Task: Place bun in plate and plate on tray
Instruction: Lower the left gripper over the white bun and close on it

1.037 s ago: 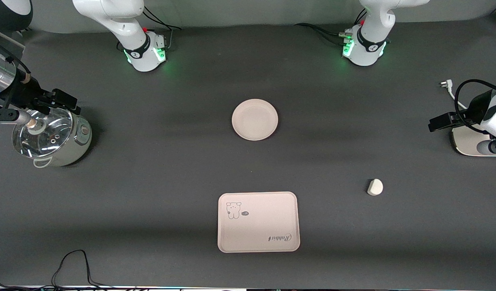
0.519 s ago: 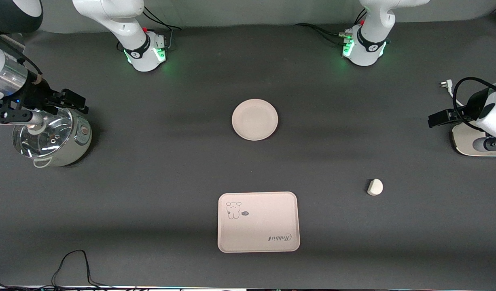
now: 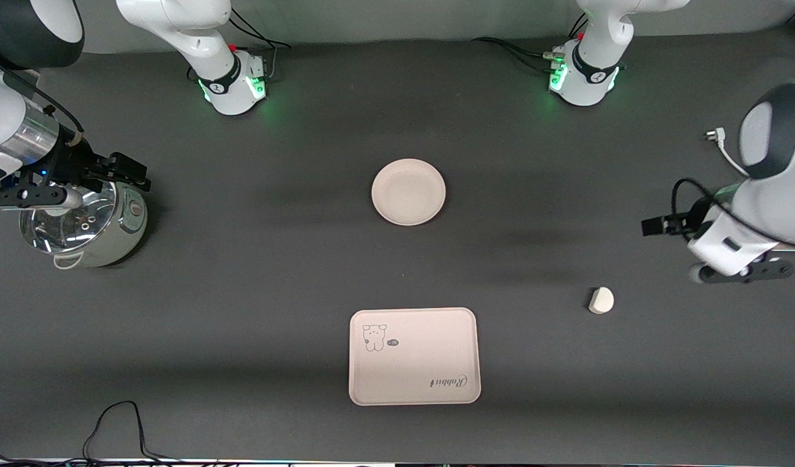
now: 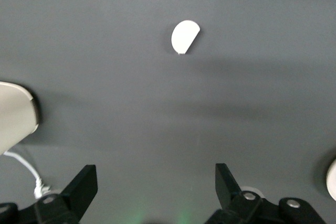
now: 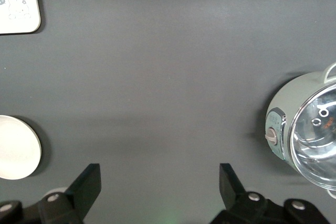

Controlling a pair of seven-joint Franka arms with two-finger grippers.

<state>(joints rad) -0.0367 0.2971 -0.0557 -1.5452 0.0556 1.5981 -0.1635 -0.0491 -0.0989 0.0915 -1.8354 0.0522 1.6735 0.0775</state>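
Note:
The bun (image 3: 601, 300) lies on the dark table toward the left arm's end; it also shows in the left wrist view (image 4: 185, 36). The round plate (image 3: 408, 192) is empty at mid-table. The tray (image 3: 414, 355) with the "Rabbit" lettering lies nearer to the front camera than the plate. My left gripper (image 3: 660, 226) (image 4: 156, 184) is open and empty over bare table, apart from the bun. My right gripper (image 3: 128, 172) (image 5: 160, 184) is open and empty beside the pot; its wrist view shows the plate (image 5: 16, 148) and a tray corner (image 5: 18, 3).
A pale green pot with a glass lid (image 3: 80, 224) (image 5: 310, 129) stands at the right arm's end. A cream appliance edge (image 4: 16, 119) with a white cable lies at the left arm's end. A black cable (image 3: 118, 421) loops at the table's front edge.
My left arm has swung in from the table's end toward the bun and now covers the cream appliance. My right gripper has edged a little toward mid-table over the pot.

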